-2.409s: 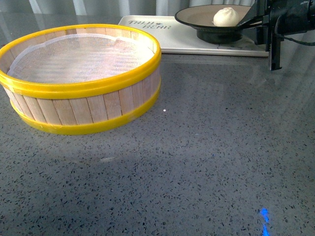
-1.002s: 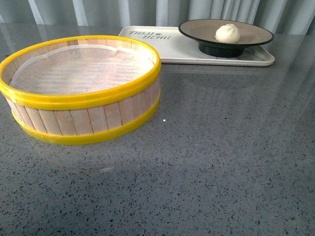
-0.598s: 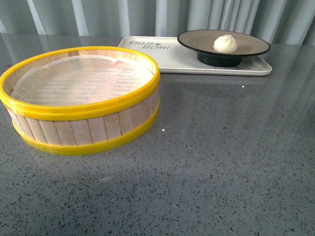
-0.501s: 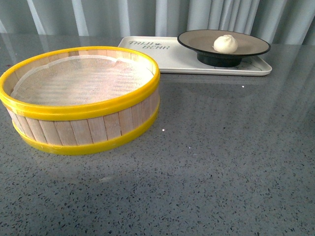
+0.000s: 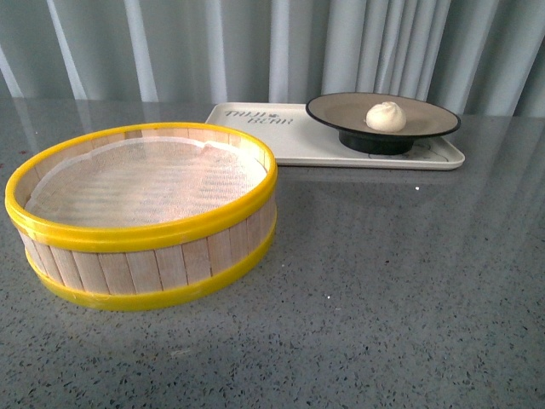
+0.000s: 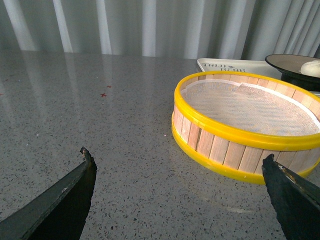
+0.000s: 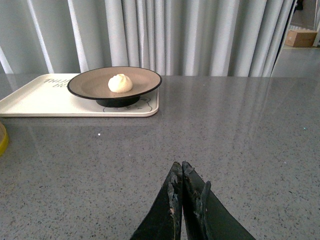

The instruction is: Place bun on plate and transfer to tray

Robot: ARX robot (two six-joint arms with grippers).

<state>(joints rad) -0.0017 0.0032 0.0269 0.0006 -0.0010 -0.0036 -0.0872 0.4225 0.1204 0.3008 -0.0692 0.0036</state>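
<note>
One bun (image 5: 386, 116) sat on the plate (image 5: 336, 112), upper right, on the tray (image 5: 255, 136).
Left claw (image 6: 180, 185) gaped wide, right claw (image 7: 181, 172) pinched empty; both should probably stay clear.

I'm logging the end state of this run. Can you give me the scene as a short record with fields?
bun: resting on the plate, near its middle
plate: standing on the tray's right part
tray: on the table, behind the steamer basket
steamer basket: holds only its cloth liner
left end effector: open, holding nothing
right end effector: shut, holding nothing
task state: looks complete
</note>
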